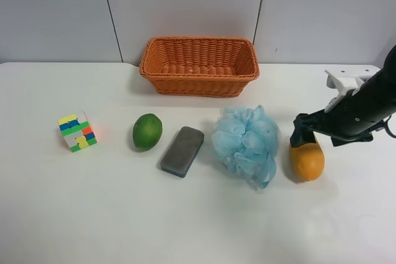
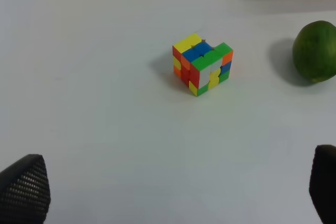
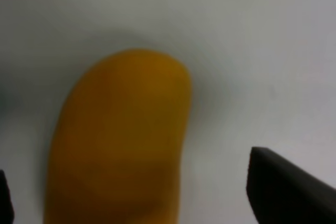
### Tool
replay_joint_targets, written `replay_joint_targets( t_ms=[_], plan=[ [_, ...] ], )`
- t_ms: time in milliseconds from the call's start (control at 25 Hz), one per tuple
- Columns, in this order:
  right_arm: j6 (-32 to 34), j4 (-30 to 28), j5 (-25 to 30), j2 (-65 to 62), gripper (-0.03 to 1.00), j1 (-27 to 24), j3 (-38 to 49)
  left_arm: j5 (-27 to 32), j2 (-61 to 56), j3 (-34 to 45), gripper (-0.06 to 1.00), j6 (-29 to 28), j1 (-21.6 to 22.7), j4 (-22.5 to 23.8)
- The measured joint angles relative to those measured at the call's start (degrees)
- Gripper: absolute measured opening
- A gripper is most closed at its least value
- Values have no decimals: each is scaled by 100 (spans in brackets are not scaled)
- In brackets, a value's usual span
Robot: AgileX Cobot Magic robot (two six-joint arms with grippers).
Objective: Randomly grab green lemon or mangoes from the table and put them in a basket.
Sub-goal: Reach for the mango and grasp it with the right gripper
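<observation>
The orange-yellow mango [image 1: 307, 162] lies on the white table [image 1: 185, 227] at the right. My right gripper [image 1: 306, 137] hovers just over its far end, open, with one finger [image 3: 283, 192] on each side of the mango [image 3: 121, 145]. I cannot tell whether the fingers touch it. The green lemon [image 1: 147, 131] lies left of centre and also shows in the left wrist view [image 2: 315, 51]. The wicker basket [image 1: 199, 42] stands empty at the back centre. My left gripper [image 2: 173, 187] is open and empty over bare table, and is out of the high view.
A colourful puzzle cube [image 1: 77, 132] sits at the left and shows in the left wrist view [image 2: 202, 64]. A grey block [image 1: 182, 151] and a blue bath puff [image 1: 246, 143] lie between the lemon and the mango.
</observation>
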Motion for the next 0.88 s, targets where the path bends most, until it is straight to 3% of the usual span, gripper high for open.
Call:
replay_joint_targets(
  t_ms=[560,640,760,880],
  plan=[
    [6,109,-135,480,86,133,-1,0,0,0,99,0,0,0],
    [6,109,-136,537,83,133,-1,0,0,0,99,0,0,0],
    [13,109,-136,591,62,133,-6,0,0,0,99,0,0,0],
    [18,104,-136,591,64,133,-6,0,0,0,99,0,0,0]
  ],
)
